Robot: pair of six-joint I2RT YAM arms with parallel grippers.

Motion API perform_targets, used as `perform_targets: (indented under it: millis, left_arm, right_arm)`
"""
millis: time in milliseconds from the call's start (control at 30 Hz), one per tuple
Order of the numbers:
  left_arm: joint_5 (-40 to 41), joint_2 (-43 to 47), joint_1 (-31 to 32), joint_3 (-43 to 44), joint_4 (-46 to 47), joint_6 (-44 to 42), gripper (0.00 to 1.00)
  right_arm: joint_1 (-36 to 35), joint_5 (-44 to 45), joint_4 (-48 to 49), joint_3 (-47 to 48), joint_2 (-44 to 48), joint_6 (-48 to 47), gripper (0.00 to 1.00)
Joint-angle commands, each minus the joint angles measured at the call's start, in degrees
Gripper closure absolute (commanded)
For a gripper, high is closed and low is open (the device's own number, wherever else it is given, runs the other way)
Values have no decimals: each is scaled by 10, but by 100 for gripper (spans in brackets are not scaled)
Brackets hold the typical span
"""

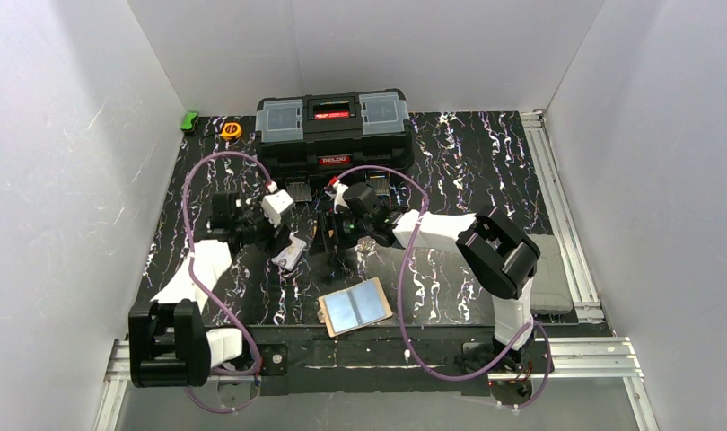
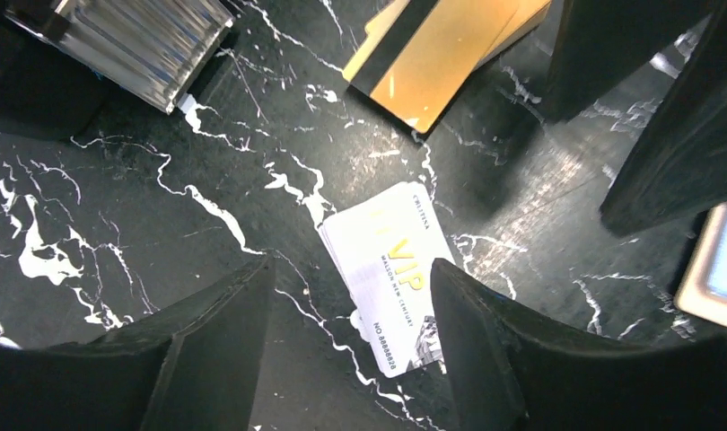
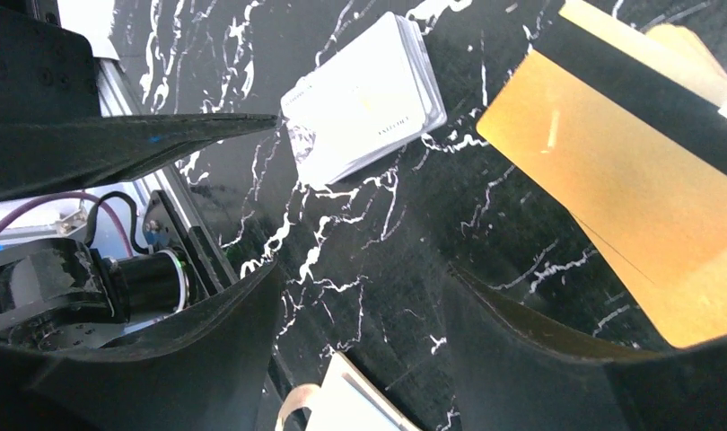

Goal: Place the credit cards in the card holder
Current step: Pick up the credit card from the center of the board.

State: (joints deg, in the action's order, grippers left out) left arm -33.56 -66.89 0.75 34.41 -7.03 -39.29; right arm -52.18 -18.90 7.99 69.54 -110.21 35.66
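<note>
White VIP card [image 2: 391,274] lies flat on tabletop [image 2: 118,206], centred under left tool [image 2: 351,268], long axis across its closing line. Left tool part-open, empty; right tool [image 3: 360,274] wide open, empty.

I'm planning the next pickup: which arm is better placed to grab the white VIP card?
Left. The white VIP card lies flat between the open fingers of the left gripper; the right gripper, also open, has it beyond its fingertips.
</note>
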Motion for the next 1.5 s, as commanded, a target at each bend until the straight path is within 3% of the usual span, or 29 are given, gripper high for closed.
perform_targets:
  millis: [0,67,167,367,600,833,1167,1467]
  left_arm:
    - [-112,-47,-35,91,-182,-34,35]
    - [-121,-81,-42,126,-254,-55,33]
    - [-102,-92,-48,127,-270,-69,34]
    - [-31,-74,-48,105,-257,-64,38]
    - [-10,-87,-50,82,-199,-31,40]
    - [-12,-125,-51,120,-179,-13,42]
    - [18,-151,-46,107,-163,-46,44]
    - [62,-147,12,66,-147,-92,45]
  right_arm:
    - [-7,-14,86,-3,-5,17,27]
    - [-10,-8,94,-4,-11,21,27]
    - [-17,0,103,-2,-24,30,27]
    - [-30,29,106,2,-51,57,28]
    - [-33,39,99,27,-75,74,29]
    - [-32,54,92,14,-55,70,29]
    - [-32,33,108,40,-91,84,30]
    - [-32,21,125,66,-122,108,30]
